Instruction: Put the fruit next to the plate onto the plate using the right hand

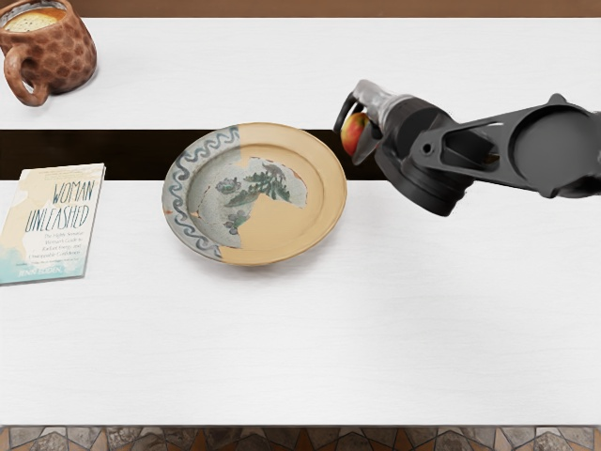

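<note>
A round plate (300,202) with a tan glaze, blue wave rim and a leaf pattern lies on the white table left of centre. Just right of its upper rim is a red and yellow fruit (353,132), mostly covered by my right hand (364,120). The dark fingers curl over the fruit's top and side, so the hand is shut on it. The right arm (507,150) comes in from the right edge. The fruit is lifted off the table. The left arm is out of sight.
A book (52,221) titled "Woman Unleashed" lies at the left edge. A brown patterned mug (52,52) with a yellowish drink stands at the back left corner. A dark gap (94,150) runs across the table behind the plate.
</note>
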You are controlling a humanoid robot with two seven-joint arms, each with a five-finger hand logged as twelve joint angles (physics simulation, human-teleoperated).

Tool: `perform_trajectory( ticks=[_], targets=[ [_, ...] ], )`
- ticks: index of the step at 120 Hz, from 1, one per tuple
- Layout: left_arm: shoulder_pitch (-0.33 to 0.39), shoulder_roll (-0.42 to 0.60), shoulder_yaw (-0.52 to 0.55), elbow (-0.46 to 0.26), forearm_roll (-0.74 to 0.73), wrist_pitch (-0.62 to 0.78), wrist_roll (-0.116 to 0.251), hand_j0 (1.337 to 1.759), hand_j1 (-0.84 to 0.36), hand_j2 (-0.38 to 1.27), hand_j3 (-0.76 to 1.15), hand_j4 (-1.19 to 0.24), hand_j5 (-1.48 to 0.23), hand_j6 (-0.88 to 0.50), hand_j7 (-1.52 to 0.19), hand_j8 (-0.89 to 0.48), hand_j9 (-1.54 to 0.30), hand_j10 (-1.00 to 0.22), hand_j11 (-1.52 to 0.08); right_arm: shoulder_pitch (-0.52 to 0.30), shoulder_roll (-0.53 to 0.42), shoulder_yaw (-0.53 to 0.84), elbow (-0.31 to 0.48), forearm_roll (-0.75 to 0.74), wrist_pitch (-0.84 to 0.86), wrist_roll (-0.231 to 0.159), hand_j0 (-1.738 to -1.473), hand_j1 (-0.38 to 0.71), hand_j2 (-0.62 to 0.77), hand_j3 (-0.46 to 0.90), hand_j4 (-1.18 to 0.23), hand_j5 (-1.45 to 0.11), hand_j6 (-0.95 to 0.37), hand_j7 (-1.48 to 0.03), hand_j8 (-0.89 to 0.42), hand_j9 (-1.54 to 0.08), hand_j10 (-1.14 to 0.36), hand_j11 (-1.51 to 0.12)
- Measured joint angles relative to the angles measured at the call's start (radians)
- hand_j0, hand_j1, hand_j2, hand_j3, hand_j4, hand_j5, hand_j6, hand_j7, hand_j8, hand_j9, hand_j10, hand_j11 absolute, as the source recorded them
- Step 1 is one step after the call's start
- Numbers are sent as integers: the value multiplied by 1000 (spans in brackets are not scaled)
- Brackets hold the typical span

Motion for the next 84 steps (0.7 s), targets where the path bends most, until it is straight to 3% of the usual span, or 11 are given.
perform_trajectory(
  ticks=[41,65,84],
  targets=[
    [2,0,0,0,0,0,0,1658,339,2,0,-8,-11,-8,-11,-8,-11,-8,-11,7,132,38,-42,29,0,0,-1650,273,161,1,-717,-1019,-383,-969,-294,-1010,-524,-1011],
    [1,0,0,0,0,0,0,1658,339,2,0,-8,-11,-8,-11,-8,-11,-8,-11,9,244,48,-109,43,1,0,-1650,266,158,1,-722,-1048,-383,-984,-290,-1026,-527,-1032],
    [3,0,0,0,0,0,0,1658,339,2,0,-8,-11,-8,-11,-8,-11,-8,-11,8,276,49,-139,56,1,-1,-1648,265,138,0,-731,-1044,-379,-989,-294,-1025,-526,-1035]
  ],
)
